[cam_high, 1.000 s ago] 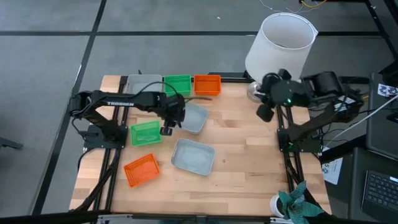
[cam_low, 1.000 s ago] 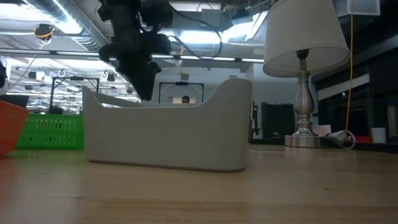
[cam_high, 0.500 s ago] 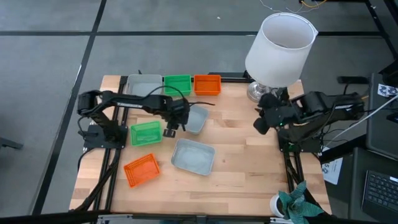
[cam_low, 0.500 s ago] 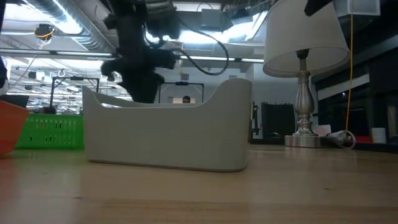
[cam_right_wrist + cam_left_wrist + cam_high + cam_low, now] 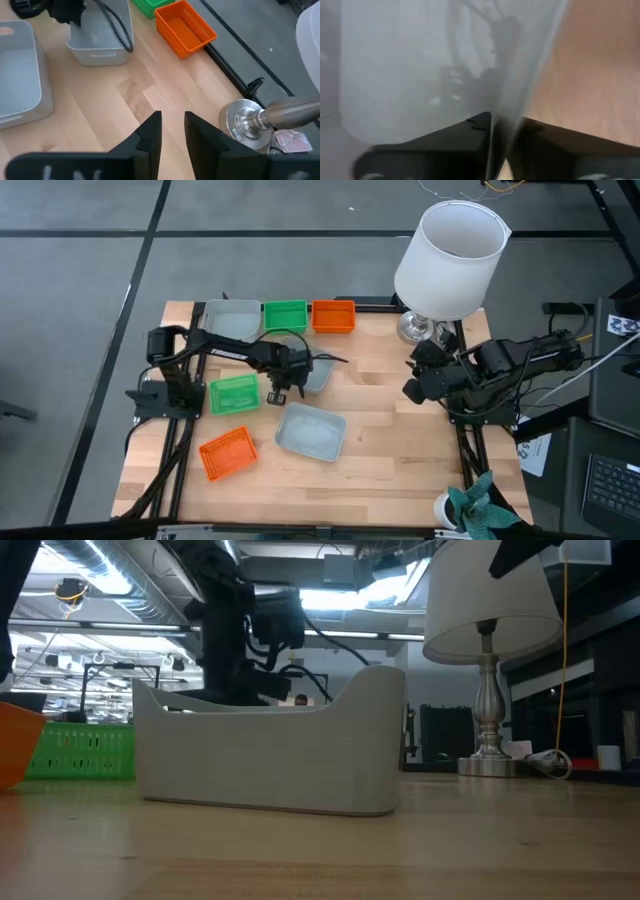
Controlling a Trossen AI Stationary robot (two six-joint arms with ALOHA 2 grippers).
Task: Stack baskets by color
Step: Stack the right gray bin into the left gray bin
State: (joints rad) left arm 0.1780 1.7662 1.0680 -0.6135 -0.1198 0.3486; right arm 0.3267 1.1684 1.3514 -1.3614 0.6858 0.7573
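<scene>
A pale grey basket [image 5: 315, 370] sits on the table's middle left, and my left gripper [image 5: 283, 386] is shut on its near wall. Along the far edge stand a grey basket [image 5: 232, 317], a green basket [image 5: 286, 314] and an orange basket [image 5: 333, 315]. Another green basket [image 5: 234, 393], an orange basket [image 5: 227, 453] and a larger grey basket [image 5: 311, 430] lie nearer. My right gripper [image 5: 173, 132] hangs open above bare wood at the table's right, with nothing between its fingers. My left gripper pinches the grey basket's thin side wall [image 5: 506, 102], one finger [image 5: 465, 132] inside the basket and the other [image 5: 540, 135] outside. The fingers come from above, pointing steeply down. The basket's bottom rests on the table [image 5: 100, 57].
A lamp with a big white shade [image 5: 448, 255] and a metal foot [image 5: 245, 122] stands at the far right corner. Bare wood [image 5: 385, 430] lies between the baskets and the right arm. A cable [image 5: 120, 27] hangs across the held basket.
My left gripper has come down onto the grey basket's near wall, moving slightly toward the table's right. My right arm has sunk and swung toward the near edge, clear of the lampshade. The baskets lie where they were.
</scene>
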